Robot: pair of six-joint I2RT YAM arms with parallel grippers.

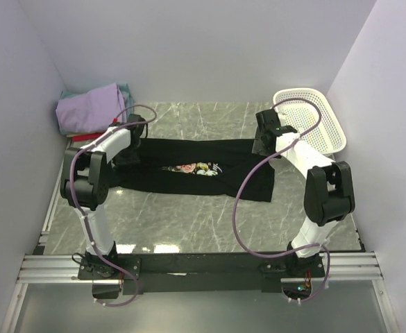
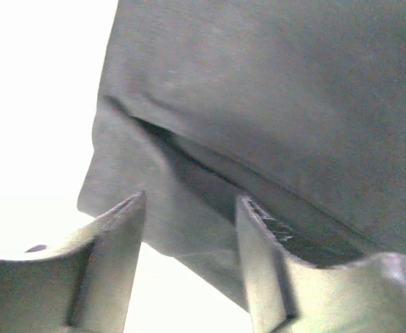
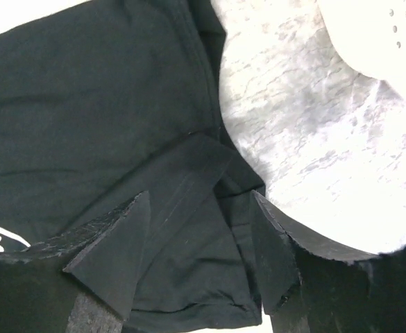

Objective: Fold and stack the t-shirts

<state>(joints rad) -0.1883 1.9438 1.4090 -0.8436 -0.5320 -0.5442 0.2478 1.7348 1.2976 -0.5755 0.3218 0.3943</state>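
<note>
— Black item, first entry?
— Black cloth t-shirt with a pink-and-white rose print: one piece, spread flat across the middle of the grey marble-patterned worktop, print up, its long way running left to right.
— Other cloth?
— Pile of folded shirts in the far left corner. Lavender is on top, teal behind it, and a red edge shows underneath.
— Containers?
— White plastic mesh basket, far right, against the wall.
— Left fingers?
— Low over the black shirt's left end and set well apart. A fold of the cloth's edge lies in the gap, but nothing is clamped.
— Right fingers?
— At the shirt's far right corner, likewise spread wide. A turned-over flap of black cloth lies between them, unpinched, with bare worktop just to the right.
</note>
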